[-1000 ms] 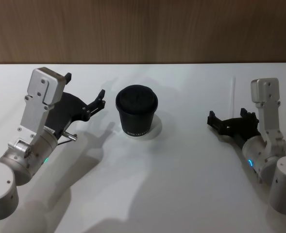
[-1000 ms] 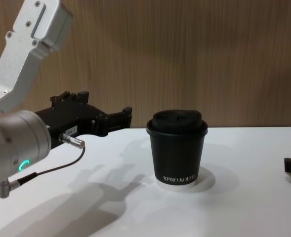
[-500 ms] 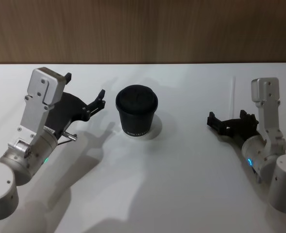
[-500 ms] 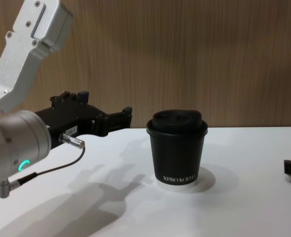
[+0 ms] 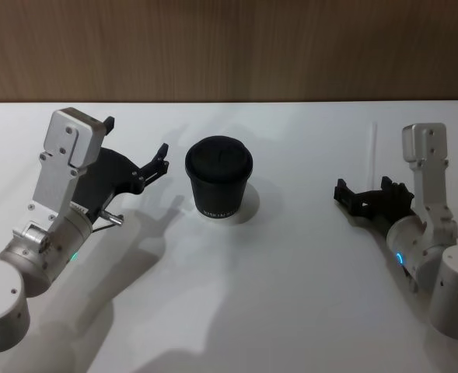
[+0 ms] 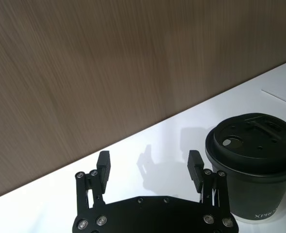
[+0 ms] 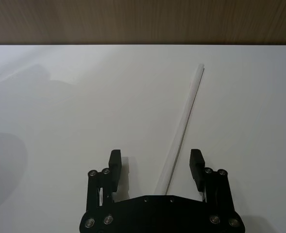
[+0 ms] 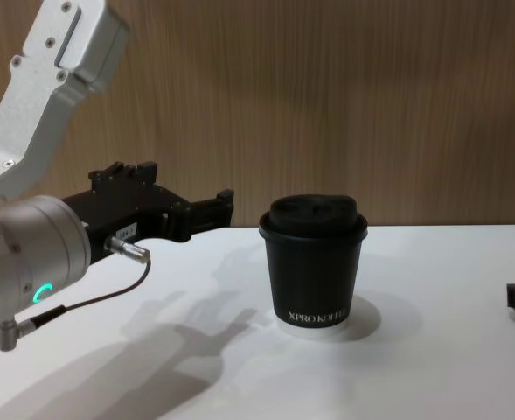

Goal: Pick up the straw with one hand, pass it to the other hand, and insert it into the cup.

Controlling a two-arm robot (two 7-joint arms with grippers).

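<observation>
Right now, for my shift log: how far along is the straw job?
Done: nothing; the straw lies flat on the table, ungrasped. In hand: the right tool, open, frames the straw's near end in the right wrist view; the left tool hangs open beside the cup. Left: grasp the straw, pass it across, push it into the lidded cup.

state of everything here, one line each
straw: lying flat on the table, not gripped
cup: upright, lid on, no straw in it
right gripper: open, fingers either side of the straw's near end
left gripper: open, empty, beside the cup
</observation>
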